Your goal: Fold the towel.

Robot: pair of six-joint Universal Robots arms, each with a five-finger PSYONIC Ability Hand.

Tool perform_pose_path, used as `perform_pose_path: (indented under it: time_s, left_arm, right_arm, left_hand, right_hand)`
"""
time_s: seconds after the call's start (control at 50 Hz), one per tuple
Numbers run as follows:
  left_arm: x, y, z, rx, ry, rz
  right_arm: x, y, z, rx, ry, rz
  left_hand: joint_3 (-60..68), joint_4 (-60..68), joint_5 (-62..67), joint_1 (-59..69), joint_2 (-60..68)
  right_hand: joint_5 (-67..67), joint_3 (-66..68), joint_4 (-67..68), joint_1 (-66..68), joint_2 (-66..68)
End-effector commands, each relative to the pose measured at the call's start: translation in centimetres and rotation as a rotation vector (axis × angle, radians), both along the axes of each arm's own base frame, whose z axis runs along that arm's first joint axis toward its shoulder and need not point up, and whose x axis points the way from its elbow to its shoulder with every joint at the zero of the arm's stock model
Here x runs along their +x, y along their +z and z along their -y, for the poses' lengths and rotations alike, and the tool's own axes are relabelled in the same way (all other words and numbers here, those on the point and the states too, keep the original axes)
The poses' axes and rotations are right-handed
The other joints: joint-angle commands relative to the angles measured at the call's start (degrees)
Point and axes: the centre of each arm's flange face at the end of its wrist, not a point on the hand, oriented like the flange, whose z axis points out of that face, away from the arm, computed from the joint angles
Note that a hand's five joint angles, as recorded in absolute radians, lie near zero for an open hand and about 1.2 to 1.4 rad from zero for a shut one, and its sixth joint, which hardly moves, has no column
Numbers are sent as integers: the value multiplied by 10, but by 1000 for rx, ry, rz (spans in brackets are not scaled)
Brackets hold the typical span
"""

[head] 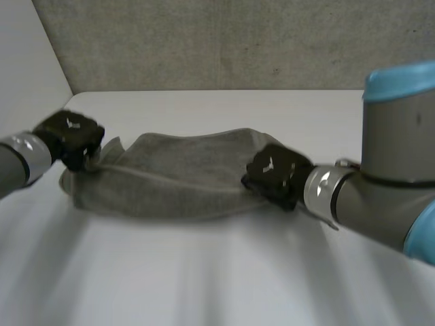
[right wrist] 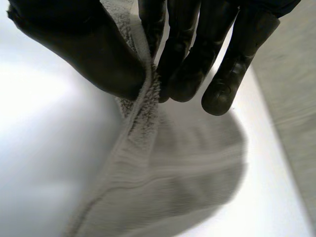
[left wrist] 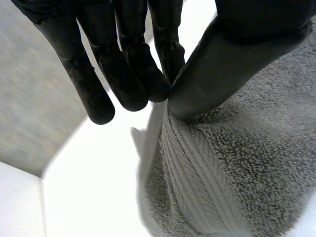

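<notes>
Ok, quick status. Biggest thing first: the white table (head: pixel 204 272) has the grey towel (head: pixel 177 178) mid-table, stretched wide btwn the two arms. It's rumpled and humped up in the middle, not lying flat.

Your left hand (head: pixel 68 140) is at the towel's left end and your right hand (head: pixel 275 174) is at its right end.

In the left wrist view the thumb (left wrist: pixel 212 74) and fingers (left wrist: pixel 160 81) are near straight and closed on each other w/ the towel's edge nipped in between. So that's a pinch grip on the cloth, nothing else in it. Right wrist view is the same deal: thumb pressed toward the fingers w/ the hem sandwiched btwn them, and the rest of the cloth runs from the pinch down to the table.

Progress imo: the grab is done on both sides, but the fold itself isn't. There's no clean doubled-over rectangle and the edges don't line up. Can't tell if a layer's already tucked under.

What's left is prob to carry both pinched ends across to the opposite edge, lay them down, let go and smooth it out. I'd call it early-to-mid tbh.
</notes>
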Motion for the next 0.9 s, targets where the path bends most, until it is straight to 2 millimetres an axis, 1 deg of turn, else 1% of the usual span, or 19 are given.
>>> perform_pose_path:
  time_s: [0.02, 0.06, 0.08, 0.12, 0.14, 0.18, 0.2, 0.22, 0.24, 0.28, 0.4, 0.52, 0.62, 0.66, 0.68, 0.72, 0.78, 0.82, 0.9]
  left_arm:
    - [-25, 56, 26, -185, 2, -122]
    - [-31, 97, 30, -273, 42, -232]
    - [-31, 97, 30, -274, 42, -232]
    - [-31, 130, 29, -332, 68, -351]
    - [-31, 130, 29, -333, 68, -351]
    - [-24, 177, 12, -427, 61, -465]
    - [-24, 177, 12, -428, 61, -466]
    - [-21, 195, 1, -464, 54, -508]
    - [-21, 195, 1, -464, 54, -508]
    - [-17, 224, -22, -517, 30, -583]
    - [-12, 247, -48, -571, 12, -625]
    - [-11, 237, -46, -539, 24, -615]
    - [-12, 217, -36, -477, 45, -598]
    - [-15, 190, -18, -404, 66, -578]
    - [-15, 190, -18, -404, 66, -578]
    - [-16, 160, 6, -346, 89, -561]
    - [-18, 146, 17, -322, 96, -555]
    - [-22, 122, 40, -289, 106, -547]
    - [-27, 129, 56, -355, 96, -564]
  right_arm:
    - [20, 80, 41, -260, -53, 214]
    - [22, 130, 48, -367, -98, 333]
    - [22, 130, 48, -367, -99, 334]
    - [14, 174, 45, -445, -138, 437]
    - [14, 175, 45, -445, -138, 437]
    - [6, 210, 34, -495, -140, 518]
    - [6, 210, 34, -495, -140, 518]
    - [1, 225, 25, -516, -138, 543]
    - [1, 225, 25, -516, -138, 544]
    - [-8, 248, 10, -554, -131, 575]
    - [-17, 269, -8, -596, -121, 608]
    - [-14, 261, -6, -574, -115, 589]
    - [-3, 235, 11, -511, -113, 525]
    - [7, 210, 25, -459, -98, 466]
    - [7, 210, 25, -459, -98, 466]
    - [16, 181, 41, -410, -91, 406]
    - [20, 167, 49, -394, -92, 378]
    - [29, 145, 66, -405, -90, 329]
    - [37, 154, 79, -540, -84, 380]
  left_hand:
    - [37, 23, 49, 91, 26]
    - [37, 23, 49, 91, 26]
    - [37, 23, 49, 91, 26]
    - [37, 23, 49, 91, 26]
    - [37, 23, 49, 91, 26]
    - [37, 23, 49, 91, 26]
    - [37, 23, 49, 91, 26]
    - [37, 23, 49, 91, 26]
    - [37, 23, 49, 91, 26]
    - [37, 23, 49, 91, 26]
    - [37, 23, 49, 91, 26]
    - [37, 23, 49, 91, 26]
    - [37, 23, 49, 91, 26]
    - [37, 23, 49, 91, 26]
    - [37, 23, 49, 91, 26]
    - [37, 23, 49, 91, 26]
    - [37, 23, 49, 91, 26]
    - [37, 23, 49, 91, 26]
    - [37, 23, 49, 91, 26]
  right_hand:
    - [33, 32, 37, 46, 57]
    - [33, 32, 37, 46, 57]
    - [33, 32, 37, 46, 57]
    - [33, 32, 37, 46, 57]
    - [33, 32, 37, 46, 57]
    - [33, 32, 37, 46, 57]
    - [33, 32, 37, 46, 57]
    - [33, 32, 37, 46, 57]
    - [33, 32, 37, 46, 57]
    - [33, 32, 37, 46, 57]
    - [33, 32, 37, 46, 57]
    - [33, 32, 37, 46, 57]
    - [33, 32, 37, 46, 57]
    - [33, 32, 37, 46, 57]
    - [33, 32, 37, 46, 57]
    - [33, 32, 37, 46, 57]
    - [33, 32, 37, 46, 57]
    - [33, 32, 37, 46, 57]
    - [33, 32, 37, 46, 57]
